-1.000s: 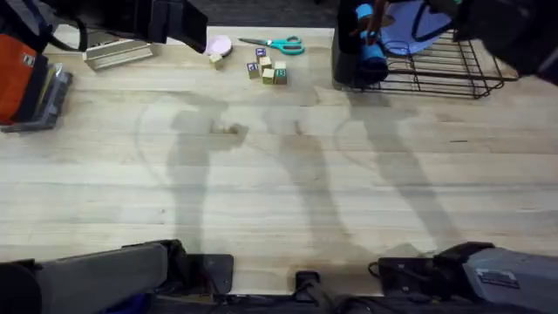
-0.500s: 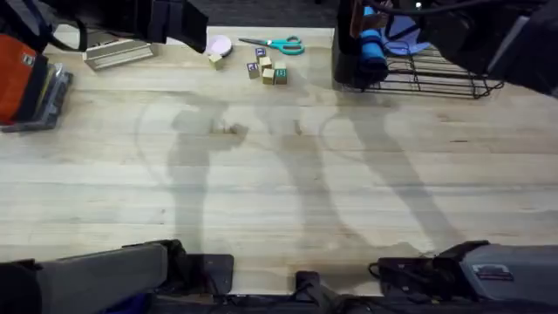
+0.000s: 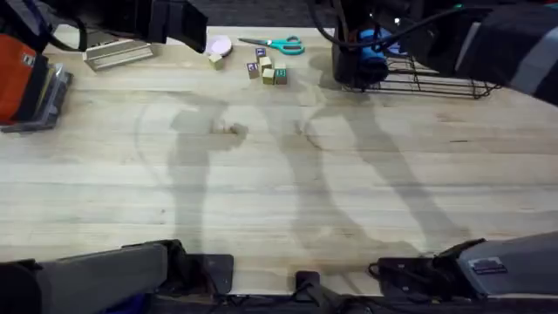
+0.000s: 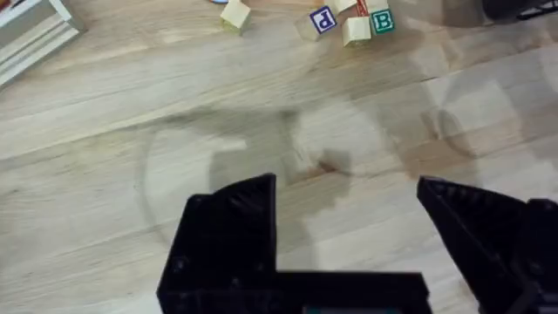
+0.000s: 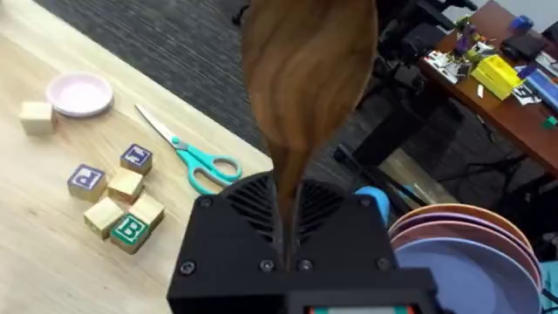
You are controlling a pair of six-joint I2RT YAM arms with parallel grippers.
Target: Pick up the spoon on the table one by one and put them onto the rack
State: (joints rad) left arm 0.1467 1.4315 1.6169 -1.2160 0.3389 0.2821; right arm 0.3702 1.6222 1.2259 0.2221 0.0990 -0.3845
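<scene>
A reddish-brown wooden spoon [image 5: 307, 78] stands bowl-up in the right wrist view, its slim handle pinched between my right gripper's [image 5: 288, 228] shut black fingers. In the overhead view the right arm [image 3: 488, 44] reaches across the black wire rack [image 3: 440, 80] toward its black holder end [image 3: 349, 71], beside the blue cup [image 3: 373, 48]. Behind the gripper sits a lavender plate [image 5: 475, 266]. My left gripper [image 4: 349, 228] hovers open over bare table [image 3: 279, 183], holding nothing.
Teal-handled scissors [image 3: 281, 44], several lettered blocks [image 3: 266, 70] and a small pink dish [image 3: 219, 44] lie at the table's far edge left of the rack. A beige tray [image 3: 118, 54] and an orange-and-grey object [image 3: 22, 83] sit far left.
My right arm has swung leftward over the rack toward its holder end, now covering the plate and part of the cup. The left arm has stayed put.
</scene>
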